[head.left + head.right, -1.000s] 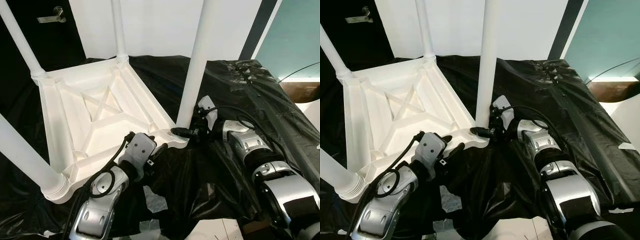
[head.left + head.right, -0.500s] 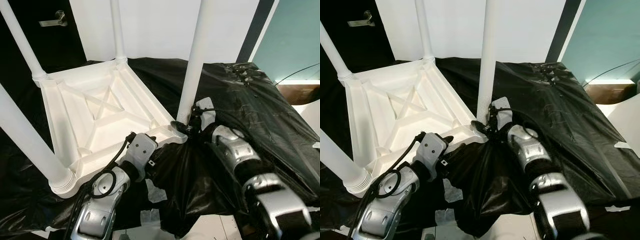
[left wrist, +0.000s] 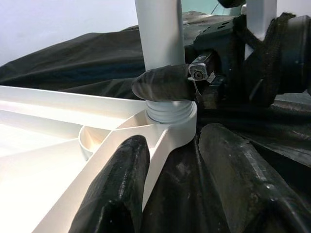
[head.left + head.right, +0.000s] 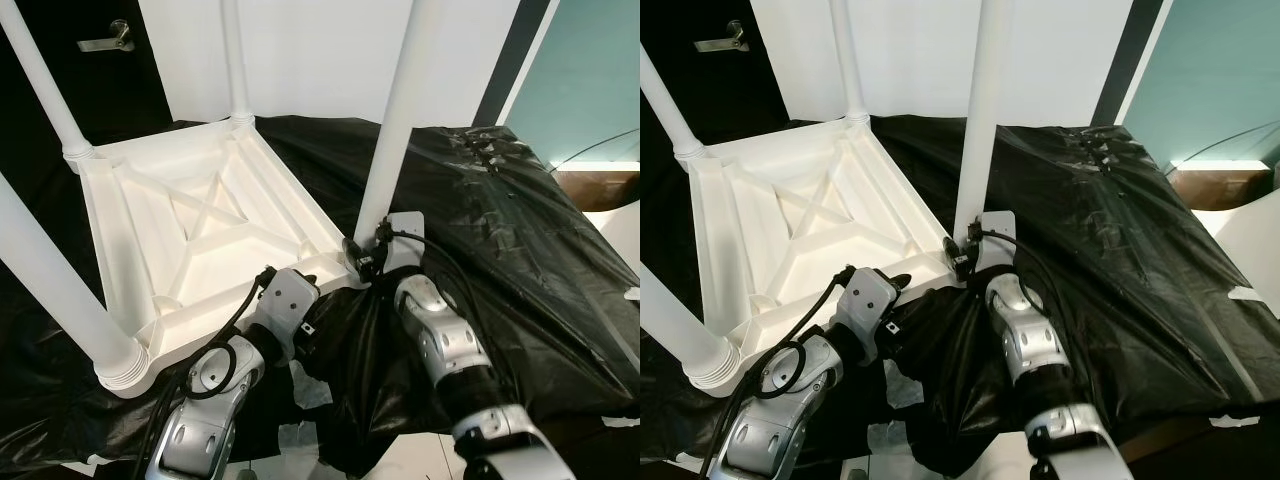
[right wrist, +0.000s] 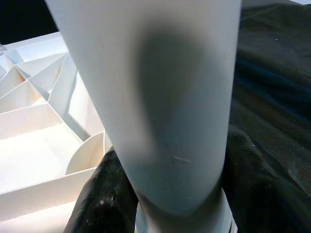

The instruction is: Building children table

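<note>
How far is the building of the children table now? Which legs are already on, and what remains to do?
Done: the white tabletop lies upside down on black sheeting, with all four legs standing in its corners. In hand: the right gripper clasps the base of the near right leg; the left gripper straddles that corner's edge, open. Left, probably: seating this leg fully and turning the table upright.

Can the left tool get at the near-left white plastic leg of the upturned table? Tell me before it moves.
Probably yes. The left tool sits by the near edge of the white plastic upturned table, and the near-left white plastic leg stands along that same edge with the table's rim between.
</note>
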Robot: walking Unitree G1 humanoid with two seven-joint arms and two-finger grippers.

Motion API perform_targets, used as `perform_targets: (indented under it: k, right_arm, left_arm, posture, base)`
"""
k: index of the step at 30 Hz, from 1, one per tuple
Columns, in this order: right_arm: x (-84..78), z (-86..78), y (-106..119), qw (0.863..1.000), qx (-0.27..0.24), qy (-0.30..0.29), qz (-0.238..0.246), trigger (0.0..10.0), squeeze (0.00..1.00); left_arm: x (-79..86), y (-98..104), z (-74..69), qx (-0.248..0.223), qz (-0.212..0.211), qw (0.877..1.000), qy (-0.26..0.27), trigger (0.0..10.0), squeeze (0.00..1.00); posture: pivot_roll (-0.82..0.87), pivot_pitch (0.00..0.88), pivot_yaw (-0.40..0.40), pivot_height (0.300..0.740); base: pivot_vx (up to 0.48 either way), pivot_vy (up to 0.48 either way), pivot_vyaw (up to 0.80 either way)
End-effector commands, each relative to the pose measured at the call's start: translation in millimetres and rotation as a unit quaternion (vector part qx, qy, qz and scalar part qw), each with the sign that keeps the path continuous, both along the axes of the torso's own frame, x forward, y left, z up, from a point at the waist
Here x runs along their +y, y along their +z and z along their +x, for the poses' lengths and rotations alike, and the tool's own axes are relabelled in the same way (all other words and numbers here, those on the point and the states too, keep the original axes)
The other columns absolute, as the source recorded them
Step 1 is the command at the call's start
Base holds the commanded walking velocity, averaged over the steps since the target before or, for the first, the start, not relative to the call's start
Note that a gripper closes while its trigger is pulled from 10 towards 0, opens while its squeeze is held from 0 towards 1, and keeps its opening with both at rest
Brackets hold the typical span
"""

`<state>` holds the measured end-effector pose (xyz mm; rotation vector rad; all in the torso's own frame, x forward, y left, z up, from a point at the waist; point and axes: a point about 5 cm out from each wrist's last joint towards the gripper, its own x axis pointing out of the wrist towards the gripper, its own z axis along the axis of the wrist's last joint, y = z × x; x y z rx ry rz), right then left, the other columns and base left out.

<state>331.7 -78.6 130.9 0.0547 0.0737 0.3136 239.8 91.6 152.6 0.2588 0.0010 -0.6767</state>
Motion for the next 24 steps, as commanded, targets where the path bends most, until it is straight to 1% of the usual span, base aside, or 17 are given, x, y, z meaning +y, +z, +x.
perform_targets:
  k: [1,5,6,10,11,12,13,14,15,16,17,18,19,20,22,23,24]
  right_arm:
    - [-2.1,-5.4,-17.4,0.999,0.044,-0.006,0.0,10.0,0.0]
    - [-4.2,-5.4,-15.3,0.999,0.041,-0.012,-0.005,10.0,0.0]
    - [-5.8,-5.6,-13.4,0.999,0.037,-0.019,-0.006,10.0,1.0]
    - [-14.8,-5.9,-2.4,1.0,0.016,-0.021,0.007,10.0,1.0]
    - [-14.8,-5.9,-2.4,1.0,0.016,-0.021,0.007,10.0,1.0]
    - [-22.0,-5.7,3.8,1.0,-0.001,-0.002,0.016,10.0,1.0]
    - [-22.0,-5.7,3.8,1.0,-0.001,-0.002,0.016,10.0,1.0]
    - [-30.3,-4.7,6.1,1.0,-0.013,0.011,0.018,10.0,1.0]
    - [-30.3,-4.7,6.1,1.0,-0.013,0.011,0.018,10.0,1.0]
    - [-35.9,-4.0,7.5,0.999,-0.02,0.019,0.018,10.0,1.0]
    - [-53.2,-1.6,7.0,0.998,-0.032,0.056,0.01,10.0,0.0]
    - [-59.4,-0.3,5.7,0.997,-0.033,0.069,0.001,10.0,0.0]
    - [-59.4,-0.3,5.7,0.997,-0.033,0.069,0.001,10.0,0.0]
    - [-63.2,0.6,4.9,0.997,-0.034,0.076,-0.004,10.0,0.0]
    - [-66.8,3.1,3.0,0.994,-0.022,0.11,-0.013,10.0,0.0]
    - [-66.8,3.1,3.0,0.994,-0.022,0.11,-0.013,10.0,0.0]
    - [-68.7,5.5,3.1,0.991,-0.018,0.133,-0.02,10.0,0.0]
  left_arm:
    - [-0.1,-3.2,-0.4,0.001,0.0,1.0,0.016,10.0,0.0]
    - [0.3,-3.9,-0.6,0.002,0.002,1.0,0.015,10.0,0.0]
    - [0.4,-4.0,-0.5,0.002,0.003,1.0,0.015,10.0,0.0]
    - [1.0,-3.2,0.0,0.0,0.004,1.0,0.016,10.0,0.0]
    - [1.0,-3.2,0.0,0.0,0.004,1.0,0.016,10.0,0.0]
    - [1.7,-3.2,-0.3,0.0,0.005,1.0,0.017,10.0,0.0]
    - [1.7,-3.2,-0.3,0.0,0.005,1.0,0.017,10.0,0.0]
    - [2.0,-3.3,-0.6,0.001,0.005,1.0,0.017,10.0,0.0]
    - [2.0,-3.3,-0.6,0.001,0.005,1.0,0.017,10.0,0.0]
    - [2.1,-3.4,-0.8,0.001,0.005,1.0,0.017,10.0,0.0]
    - [2.6,-3.7,-0.9,0.002,0.004,1.0,0.019,10.0,0.0]
    - [2.7,-4.0,-1.0,0.002,0.004,1.0,0.02,10.0,0.0]
    - [2.7,-4.0,-1.0,0.002,0.004,1.0,0.02,10.0,0.0]
    - [2.6,-4.2,-1.1,0.003,0.004,1.0,0.021,10.0,0.0]
    - [2.2,-4.6,-0.9,0.003,0.004,1.0,0.02,10.0,0.0]
    - [2.2,-4.6,-0.9,0.003,0.004,1.0,0.02,10.0,0.0]
    - [2.1,-4.5,-0.8,0.003,0.004,1.0,0.019,10.0,0.0]
  posture:
    - [0.11,0.021,-0.087,0.74]
    - [0.11,0.021,-0.088,0.74]
    - [0.11,0.018,-0.087,0.74]
    - [0.11,0.023,-0.086,0.74]
    - [0.11,0.023,-0.086,0.74]
    - [0.11,0.028,-0.084,0.74]
    - [0.11,0.028,-0.084,0.74]
    - [0.1,0.03,-0.085,0.74]
    - [0.1,0.03,-0.085,0.74]
    - [0.1,0.03,-0.085,0.74]
    - [0.1,0.034,-0.084,0.74]
    - [0.1,0.034,-0.084,0.74]
    - [0.1,0.034,-0.084,0.74]
    - [0.1,0.034,-0.084,0.74]
    - [0.1,0.036,-0.08,0.74]
    - [0.1,0.036,-0.08,0.74]
    - [0.1,0.036,-0.077,0.74]
  base:
    - [0.0,0.0,0.0]
    - [0.0,0.0,0.0]
    - [0.0,0.0,0.0]
    - [0.0,0.0,0.0]
    - [0.0,0.0,0.0]
    - [0.0,0.0,0.0]
    - [0.0,0.0,0.0]
    - [0.0,0.0,0.0]
    - [0.0,0.0,0.0]
    - [0.0,0.0,0.0]
    - [0.0,0.0,0.0]
    - [0.0,0.0,0.0]
    - [0.0,0.0,0.0]
    - [0.0,0.0,0.0]
    - [0.0,0.0,0.0]
    - [0.0,0.0,0.0]
    - [0.0,0.0,0.0]
